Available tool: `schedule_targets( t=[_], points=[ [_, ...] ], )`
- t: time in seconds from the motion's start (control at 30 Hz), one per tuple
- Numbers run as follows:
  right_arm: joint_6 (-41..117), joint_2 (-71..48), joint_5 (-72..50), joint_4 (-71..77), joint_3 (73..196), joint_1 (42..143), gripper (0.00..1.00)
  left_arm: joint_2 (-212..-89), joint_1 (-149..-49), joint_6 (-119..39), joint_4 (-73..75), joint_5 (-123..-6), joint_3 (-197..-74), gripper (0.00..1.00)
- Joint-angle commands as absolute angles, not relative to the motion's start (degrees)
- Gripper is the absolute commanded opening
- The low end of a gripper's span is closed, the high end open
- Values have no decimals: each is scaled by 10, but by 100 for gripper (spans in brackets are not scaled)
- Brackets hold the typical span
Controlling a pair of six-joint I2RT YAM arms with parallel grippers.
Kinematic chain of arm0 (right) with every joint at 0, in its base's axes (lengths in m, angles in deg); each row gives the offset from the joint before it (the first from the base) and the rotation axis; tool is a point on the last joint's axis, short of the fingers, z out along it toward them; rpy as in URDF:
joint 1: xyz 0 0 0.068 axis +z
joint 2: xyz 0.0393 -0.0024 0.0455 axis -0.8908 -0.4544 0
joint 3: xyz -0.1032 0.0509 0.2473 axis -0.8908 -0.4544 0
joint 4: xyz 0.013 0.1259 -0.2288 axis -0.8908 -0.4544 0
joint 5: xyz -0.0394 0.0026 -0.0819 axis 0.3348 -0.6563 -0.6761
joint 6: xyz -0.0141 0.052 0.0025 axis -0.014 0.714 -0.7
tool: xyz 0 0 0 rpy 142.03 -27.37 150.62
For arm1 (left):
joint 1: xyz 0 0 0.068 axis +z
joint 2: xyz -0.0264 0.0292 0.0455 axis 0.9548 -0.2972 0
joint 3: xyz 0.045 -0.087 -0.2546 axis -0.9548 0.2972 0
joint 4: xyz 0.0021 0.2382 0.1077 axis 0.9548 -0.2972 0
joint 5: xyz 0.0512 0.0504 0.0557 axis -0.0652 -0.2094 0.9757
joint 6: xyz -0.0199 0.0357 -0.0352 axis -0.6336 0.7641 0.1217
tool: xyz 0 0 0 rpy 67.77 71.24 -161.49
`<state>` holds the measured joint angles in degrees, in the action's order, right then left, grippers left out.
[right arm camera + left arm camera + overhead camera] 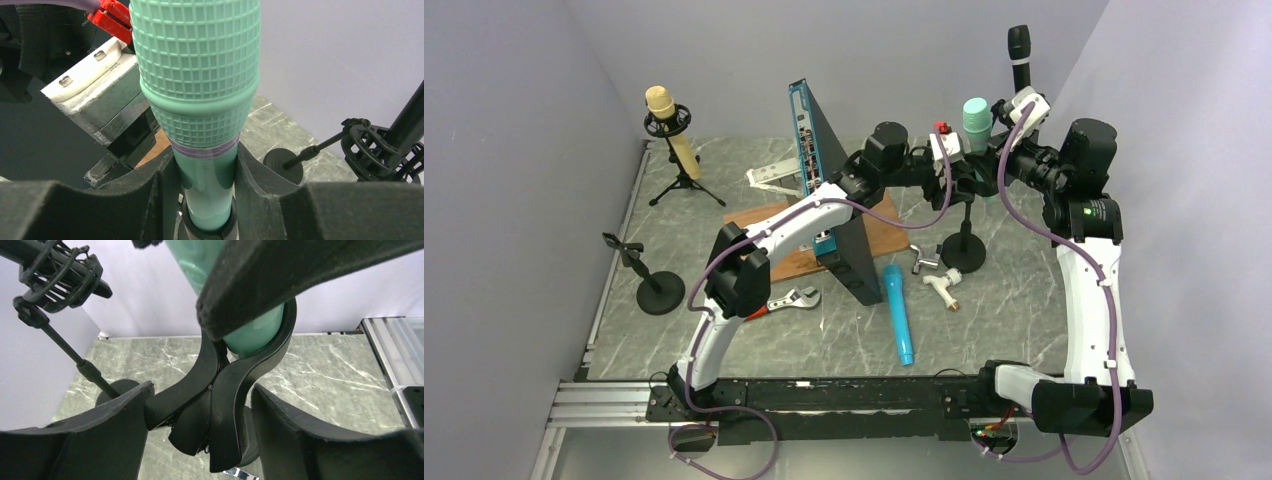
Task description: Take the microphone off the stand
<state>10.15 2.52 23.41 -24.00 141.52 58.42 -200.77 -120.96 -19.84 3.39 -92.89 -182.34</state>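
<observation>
A mint-green microphone point(976, 118) stands upright in the black clip of a round-based stand point(964, 252) at centre right. My right gripper point(996, 160) is shut on its smooth body just below the mesh head; in the right wrist view the fingers point(252, 175) press both sides of the microphone point(200, 75), right above the clip ring. My left gripper point(956, 168) comes in from the left and is open around the stand's clip point(225, 405), below the green body point(255, 335); its left finger point(125, 425) touches the clip.
A black microphone point(1020, 45) on a shock-mount stand is at back right, close behind my right wrist. A yellow microphone point(669, 125) on a tripod is at back left. An empty stand point(649, 282), a blue microphone point(898, 312), a wrench point(789, 298), metal fittings point(939, 280) and a black box with a blue front are nearby.
</observation>
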Motion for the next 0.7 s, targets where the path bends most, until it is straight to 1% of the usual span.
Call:
schedule_targets(
  t=[0.0, 0.03, 0.1, 0.2, 0.27, 0.33, 0.37, 0.4, 0.43, 0.53, 0.67],
  points=[
    [102, 31, 271, -218, 1424, 587, 0, -1975, -1210, -195, 62, -943, -1843, 91],
    [99, 30, 270, -224, 1426, 587, 0, -1973, -1210, -200, 73, -944, -1836, 98],
    [96, 30, 270, -227, 1428, 586, 0, -1968, -1208, -214, 93, -945, -1826, 99],
    [96, 33, 270, -225, 1424, 586, 0, -1976, -1205, -223, 93, -962, -1847, 99],
    [97, 33, 270, -225, 1423, 586, 0, -1985, -1205, -217, 75, -975, -1867, 91],
    [96, 33, 268, -225, 1423, 586, 0, -1988, -1204, -215, 68, -976, -1867, 77],
    [96, 33, 267, -225, 1424, 587, 0, -1986, -1204, -211, 67, -978, -1862, 72],
    [96, 34, 267, -225, 1426, 587, 0, -1986, -1203, -205, 61, -978, -1860, 68],
    [96, 34, 267, -225, 1427, 587, 0, -1986, -1203, -200, 50, -977, -1860, 66],
    [95, 31, 271, -227, 1435, 587, 0, -1987, -1201, -183, 30, -975, -1858, 68],
    [96, 27, 274, -230, 1443, 587, 0, -2000, -1201, -175, 8, -978, -1881, 73]
  ],
)
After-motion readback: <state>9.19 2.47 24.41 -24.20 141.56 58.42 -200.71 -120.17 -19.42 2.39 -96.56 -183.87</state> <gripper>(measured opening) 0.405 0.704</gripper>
